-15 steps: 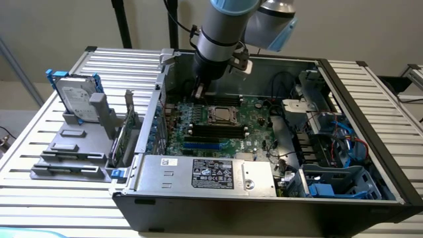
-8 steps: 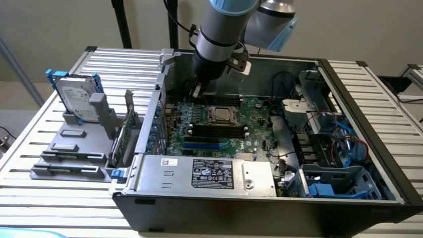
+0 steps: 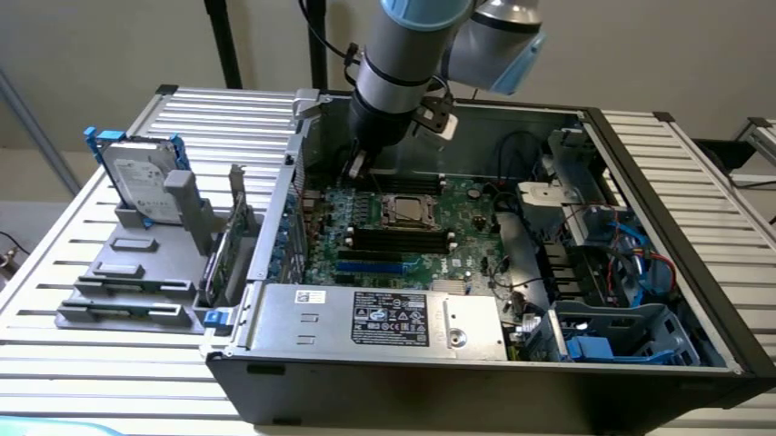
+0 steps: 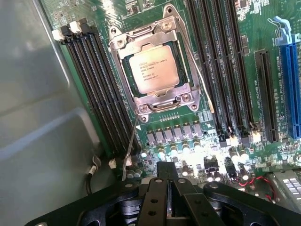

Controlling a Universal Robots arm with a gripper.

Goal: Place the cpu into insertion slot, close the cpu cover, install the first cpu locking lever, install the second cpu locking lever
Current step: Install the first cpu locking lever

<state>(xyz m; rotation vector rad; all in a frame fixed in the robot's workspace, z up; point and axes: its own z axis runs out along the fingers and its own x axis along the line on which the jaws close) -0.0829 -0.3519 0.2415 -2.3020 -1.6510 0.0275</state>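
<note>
The cpu, a pale silver square with printed text, lies flat in the insertion slot on the green board. The silvery cpu cover is folded down around it, framing the chip. One thin wire locking lever sticks out from the socket corner nearest my gripper. A second lever runs along the socket's right side in the wrist view. My gripper is shut with nothing between its fingers. It hovers just off the socket, close to the free end of the nearer lever. In the exterior view the gripper hangs inside the case, by the wall on that view's left.
Long black memory slots flank the socket on both sides, and a blue expansion slot lies beyond. The grey case wall is close beside the gripper. A power supply sits at the case front; a hard drive stands outside on a grey rack.
</note>
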